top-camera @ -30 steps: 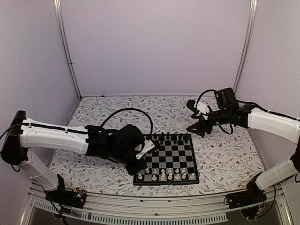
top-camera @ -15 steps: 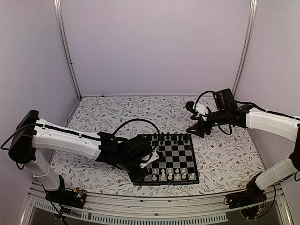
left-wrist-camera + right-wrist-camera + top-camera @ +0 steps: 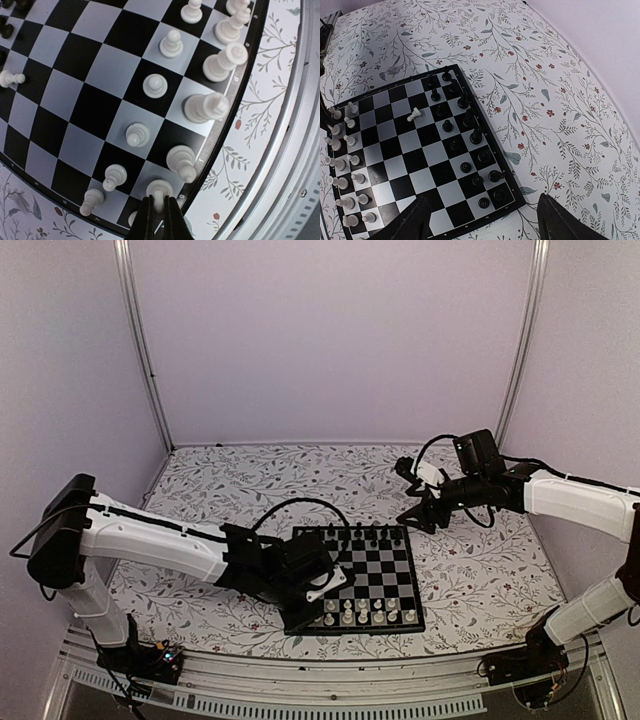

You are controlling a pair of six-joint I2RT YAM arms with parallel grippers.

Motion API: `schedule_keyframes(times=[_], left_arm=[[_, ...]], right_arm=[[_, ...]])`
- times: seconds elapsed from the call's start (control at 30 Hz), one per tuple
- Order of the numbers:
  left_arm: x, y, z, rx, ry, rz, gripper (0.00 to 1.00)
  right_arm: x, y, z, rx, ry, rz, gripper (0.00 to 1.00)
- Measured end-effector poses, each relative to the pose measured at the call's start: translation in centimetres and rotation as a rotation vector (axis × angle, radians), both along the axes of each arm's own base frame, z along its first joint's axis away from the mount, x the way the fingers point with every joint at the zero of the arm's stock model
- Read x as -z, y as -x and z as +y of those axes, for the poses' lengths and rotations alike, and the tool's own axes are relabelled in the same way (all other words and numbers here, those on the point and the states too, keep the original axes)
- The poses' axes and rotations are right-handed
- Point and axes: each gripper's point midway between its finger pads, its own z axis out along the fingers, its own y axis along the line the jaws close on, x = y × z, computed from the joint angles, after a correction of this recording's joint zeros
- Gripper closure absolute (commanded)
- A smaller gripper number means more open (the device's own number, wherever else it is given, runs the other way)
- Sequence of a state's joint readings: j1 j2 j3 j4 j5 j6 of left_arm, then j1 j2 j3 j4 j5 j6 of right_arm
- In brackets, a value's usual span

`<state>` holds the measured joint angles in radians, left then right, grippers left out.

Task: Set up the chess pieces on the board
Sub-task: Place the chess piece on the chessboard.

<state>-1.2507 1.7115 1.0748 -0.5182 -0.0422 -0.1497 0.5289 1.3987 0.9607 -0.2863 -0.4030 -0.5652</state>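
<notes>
Board (image 3: 372,568) laid on floral table (image 3: 480,560), table surface shown on all sides. White pieces (image 3: 352,614) ranged along near edge, black pieces (image 3: 362,534) along far edge; one white pawn (image 3: 413,115) tipped over mid-board. Left gripper (image 3: 158,204) pinched on the piece next to the corner one (image 3: 159,189) at near-left border. Right gripper (image 3: 482,200) held spread above far-right corner, well apart from the pieces
</notes>
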Motion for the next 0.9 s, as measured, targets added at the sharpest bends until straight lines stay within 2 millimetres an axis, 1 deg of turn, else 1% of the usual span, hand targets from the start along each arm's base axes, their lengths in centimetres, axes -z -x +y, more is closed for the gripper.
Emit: schedule_keyframes(times=[0.2, 0.27, 0.7, 0.8, 0.9], left_arm=[[0.6, 0.0, -0.3, 0.010, -0.019, -0.005, 0.99], [0.5, -0.1, -0.4, 0.011, -0.019, -0.012, 0.98], [0.7, 0.1, 0.1, 0.015, -0.049, -0.020, 0.75], [0.4, 0.0, 0.2, 0.014, -0.054, -0.028, 0.74], [-0.8, -0.3, -0.1, 0.013, -0.042, -0.047, 0.72]], right_arm=[[0.4, 0.0, 0.0, -0.001, 0.005, 0.009, 0.23], [0.4, 0.0, 0.0, -0.001, 0.005, 0.010, 0.24], [0.4, 0.1, 0.1, -0.006, 0.002, 0.013, 0.23], [0.4, 0.1, 0.2, -0.009, -0.001, 0.014, 0.23], [0.4, 0.1, 0.2, -0.010, -0.001, 0.015, 0.23]])
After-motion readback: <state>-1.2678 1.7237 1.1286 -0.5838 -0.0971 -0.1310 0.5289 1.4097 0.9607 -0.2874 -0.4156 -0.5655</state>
